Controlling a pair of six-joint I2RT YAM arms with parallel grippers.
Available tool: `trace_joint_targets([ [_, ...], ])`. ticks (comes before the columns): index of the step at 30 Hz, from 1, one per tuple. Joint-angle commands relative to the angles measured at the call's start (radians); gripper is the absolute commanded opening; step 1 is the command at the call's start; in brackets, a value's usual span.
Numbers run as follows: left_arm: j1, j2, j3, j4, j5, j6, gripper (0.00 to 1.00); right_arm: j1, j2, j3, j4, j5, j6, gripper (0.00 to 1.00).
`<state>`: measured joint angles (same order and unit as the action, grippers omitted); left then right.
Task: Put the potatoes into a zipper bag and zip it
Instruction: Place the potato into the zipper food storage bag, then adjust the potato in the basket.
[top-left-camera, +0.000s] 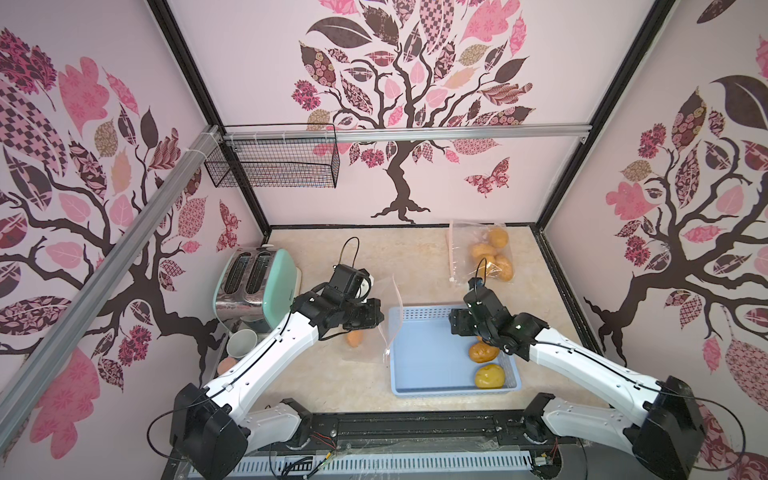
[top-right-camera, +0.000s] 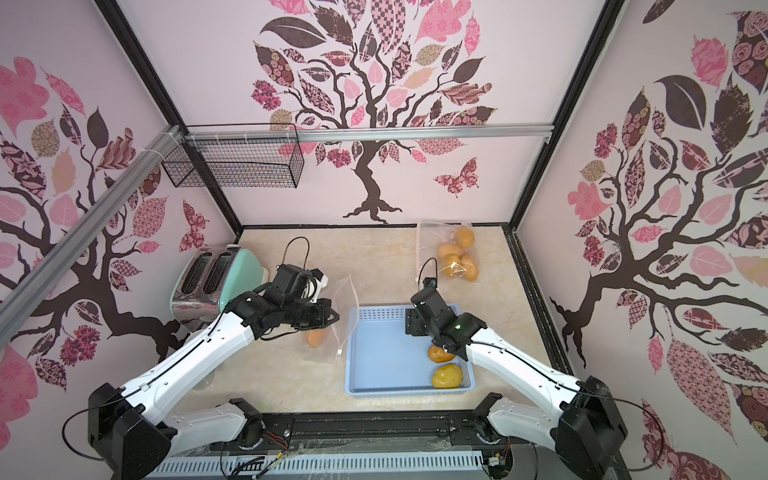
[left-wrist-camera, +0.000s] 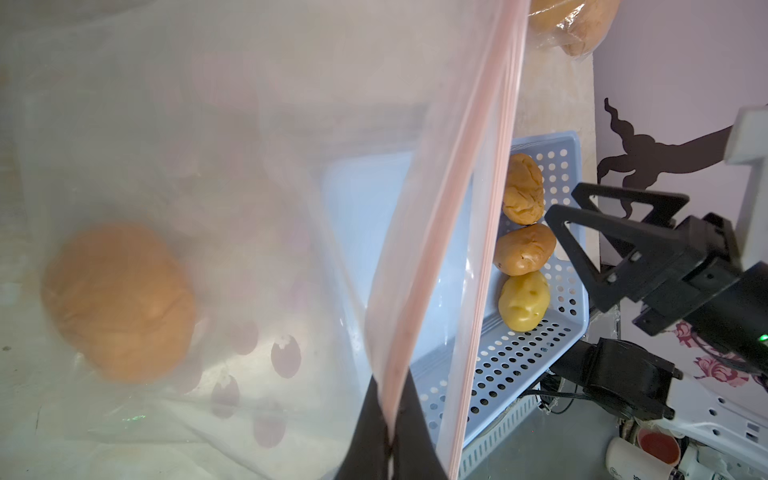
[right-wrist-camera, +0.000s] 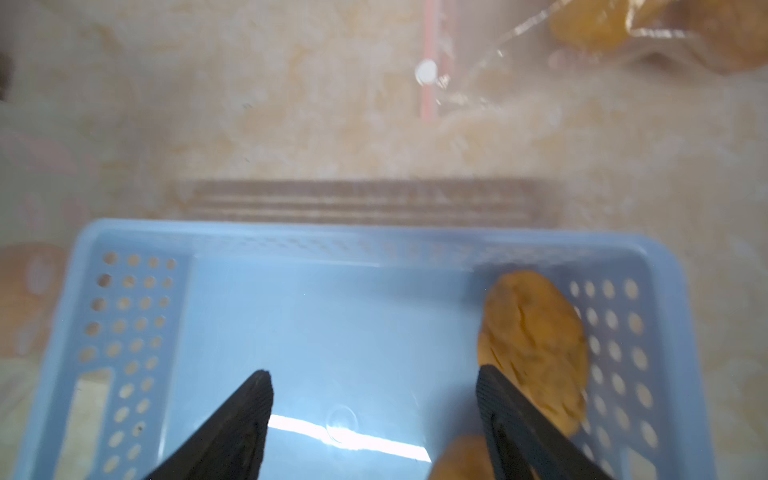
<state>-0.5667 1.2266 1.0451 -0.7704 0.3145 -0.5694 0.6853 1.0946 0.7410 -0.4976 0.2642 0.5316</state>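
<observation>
Now the left arm is stretching forward, left claw (left-wrist-camera: 390, 440) clamping the zipper bag (left-wrist-camera: 453, 187) by its rim; the right claw (right-wrist-camera: 372, 374) is hanging open over three potatoes (left-wrist-camera: 524, 249) in the basket (right-wrist-camera: 291, 241).

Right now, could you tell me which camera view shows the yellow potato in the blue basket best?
The left wrist view: the yellow potato is close and sharp, its dents plain, beside two brown potatoes in the blue basket. Both top views show it whole but small. The right wrist view leaves it out.
</observation>
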Motion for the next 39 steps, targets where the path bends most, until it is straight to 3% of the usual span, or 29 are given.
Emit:
trace_joint_targets([
  [1, -0.002, 0.015, -0.023, 0.005, -0.021, 0.034, 0.0, 0.004, -0.066, -0.039, -0.156, 0.072, 0.078, 0.81],
  [9, -0.002, 0.026, -0.023, -0.001, -0.034, 0.053, 0.0, -0.007, -0.087, -0.062, -0.233, 0.112, 0.306, 0.88],
  [18, -0.003, 0.035, -0.032, 0.002, -0.037, 0.052, 0.0, -0.009, -0.058, -0.105, -0.206, -0.081, 0.366, 0.89],
  [30, -0.004, 0.038, -0.046, -0.003, -0.046, 0.053, 0.0, -0.01, 0.182, -0.058, 0.03, -0.092, 0.236, 0.89],
  [35, -0.005, 0.049, -0.05, 0.002, -0.044, 0.048, 0.0, -0.01, 0.246, -0.061, 0.079, -0.191, 0.189, 0.86],
  [39, -0.005, 0.053, -0.047, 0.004, -0.044, 0.048, 0.0, -0.01, 0.272, -0.049, 0.073, -0.198, 0.145, 0.85],
])
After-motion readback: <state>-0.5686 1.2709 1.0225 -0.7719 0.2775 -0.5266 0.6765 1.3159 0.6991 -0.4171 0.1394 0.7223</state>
